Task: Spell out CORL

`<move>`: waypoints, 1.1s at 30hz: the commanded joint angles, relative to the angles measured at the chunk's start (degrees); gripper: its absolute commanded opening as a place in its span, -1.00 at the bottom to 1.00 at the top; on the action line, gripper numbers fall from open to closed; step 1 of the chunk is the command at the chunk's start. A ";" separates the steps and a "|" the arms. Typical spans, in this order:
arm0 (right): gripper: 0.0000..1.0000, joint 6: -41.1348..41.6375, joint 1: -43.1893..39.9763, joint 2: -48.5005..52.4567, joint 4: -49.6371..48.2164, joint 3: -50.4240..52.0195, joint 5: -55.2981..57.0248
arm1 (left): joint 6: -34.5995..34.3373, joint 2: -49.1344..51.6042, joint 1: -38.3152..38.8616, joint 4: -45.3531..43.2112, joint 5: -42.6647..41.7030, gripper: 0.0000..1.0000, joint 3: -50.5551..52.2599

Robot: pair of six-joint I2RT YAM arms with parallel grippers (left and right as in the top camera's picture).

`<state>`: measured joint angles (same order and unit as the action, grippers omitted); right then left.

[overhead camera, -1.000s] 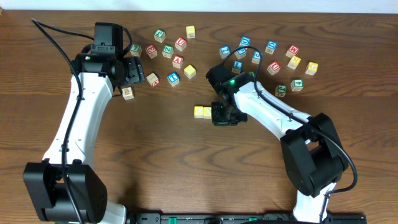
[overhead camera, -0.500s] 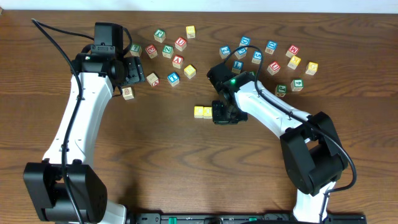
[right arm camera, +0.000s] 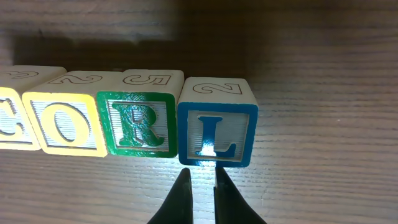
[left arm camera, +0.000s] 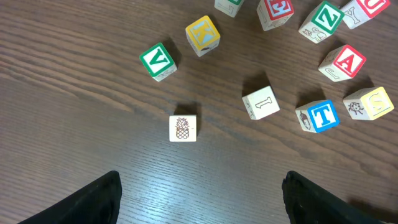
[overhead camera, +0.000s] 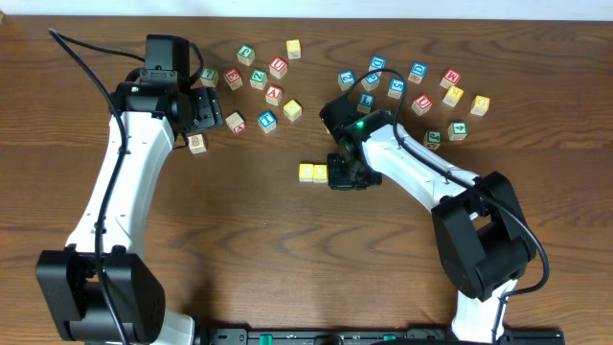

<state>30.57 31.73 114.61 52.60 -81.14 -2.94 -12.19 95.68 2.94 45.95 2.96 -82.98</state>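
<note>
In the right wrist view the letter cubes stand side by side in a row: a yellow C cube (right arm camera: pixel 9 124) cut off by the left edge, a yellow O cube (right arm camera: pixel 62 124), a white cube with green R (right arm camera: pixel 138 124) and a white cube with blue L (right arm camera: pixel 214 130). My right gripper (right arm camera: pixel 202 180) is shut and holds nothing, its tips just short of the L cube. From overhead only the two yellow cubes (overhead camera: pixel 312 172) show; the right gripper (overhead camera: pixel 343 174) covers the R and L. My left gripper (left arm camera: pixel 199 193) is open over bare wood, near a pineapple cube (left arm camera: pixel 183 128).
Loose cubes lie ahead of the left gripper: green V (left arm camera: pixel 157 61), yellow K (left arm camera: pixel 203 34), white I (left arm camera: pixel 261 102), blue T (left arm camera: pixel 318 116), red A (left arm camera: pixel 342 62). Two clusters of spare cubes (overhead camera: pixel 263 81) (overhead camera: pixel 421 91) spread along the table's far side.
The right gripper has crept very slightly toward the far side beside the row. The left arm and all cubes stay put.
</note>
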 commanded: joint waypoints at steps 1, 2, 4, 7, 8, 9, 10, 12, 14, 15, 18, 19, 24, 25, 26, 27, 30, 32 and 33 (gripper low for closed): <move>-0.84 0.20 -0.31 0.83 -0.17 0.39 0.96 | -0.50 0.15 -0.13 -0.22 0.55 0.64 -0.46; -0.84 0.20 -0.31 0.83 -0.22 0.39 1.07 | -0.52 0.15 -0.13 -0.22 0.55 0.64 -0.46; -0.84 0.20 -0.31 0.83 -0.44 0.39 1.14 | -0.52 0.15 -0.13 -0.22 0.55 0.64 -0.46; -0.84 -0.26 -0.31 0.83 -0.70 0.39 1.20 | -0.50 0.15 -0.13 -0.22 0.55 0.64 -0.46; -0.84 -0.46 -0.31 0.83 -0.81 0.39 1.20 | -0.50 0.15 -0.13 -0.22 0.55 0.64 -0.46; -0.83 -0.46 -0.31 0.83 -0.81 0.39 1.20 | -0.52 0.15 -0.13 -0.22 0.55 0.64 -0.46; -0.83 -0.48 -0.31 0.83 -0.81 0.39 1.29 | -0.52 0.15 -0.13 -0.22 0.55 0.64 -0.46; -0.83 -0.63 -0.31 0.83 -0.83 0.39 1.27 | -0.52 0.15 -0.13 -0.22 0.55 0.64 -0.46; -0.83 -0.66 -0.31 0.83 -0.98 0.39 1.29 | -0.52 0.15 -0.13 -0.22 0.55 0.64 -0.46; -0.83 -0.66 -0.31 0.83 -1.01 0.39 1.29 | -0.52 0.15 -0.13 -0.22 0.55 0.64 -0.46; -0.86 -1.07 -0.31 0.83 -1.01 0.39 1.25 | -0.52 0.15 -0.13 -0.22 0.55 0.64 -0.46; -0.88 -1.11 -0.31 0.83 -1.01 0.37 1.22 | -0.52 0.15 -0.13 -0.22 0.55 0.64 -0.46; -0.91 -4.15 -0.31 -0.17 -0.72 -0.70 -0.52 | -0.50 0.15 -0.13 -0.20 0.55 0.64 -0.46; -0.91 -4.50 -0.31 -0.74 -0.48 -1.05 -0.48 | -0.52 0.15 -0.13 -0.22 0.55 0.64 -0.46; -0.90 -4.52 -0.31 -1.62 -0.33 -1.44 -0.42 | -0.52 0.15 -0.13 -0.22 0.55 0.64 -0.46; -0.88 -4.98 -0.33 -2.54 -0.35 -1.64 -0.42 | -0.52 0.15 -0.13 -0.20 0.55 0.64 -0.46; -0.82 -5.42 -0.68 -5.84 -0.57 -1.75 0.31 | -0.52 0.15 -0.13 -0.20 0.55 0.64 -0.46; -0.77 -5.51 -1.36 -8.35 -0.48 -1.75 1.73 | -0.52 0.15 -0.13 -0.20 0.55 0.64 -0.46; -0.75 -5.62 -1.79 -9.46 -0.46 -1.75 2.25 | -0.52 0.15 -0.13 -0.20 0.55 0.64 -0.46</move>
<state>26.30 31.40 110.63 52.16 -81.30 -2.85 -12.19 95.68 2.94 45.93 2.96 -82.98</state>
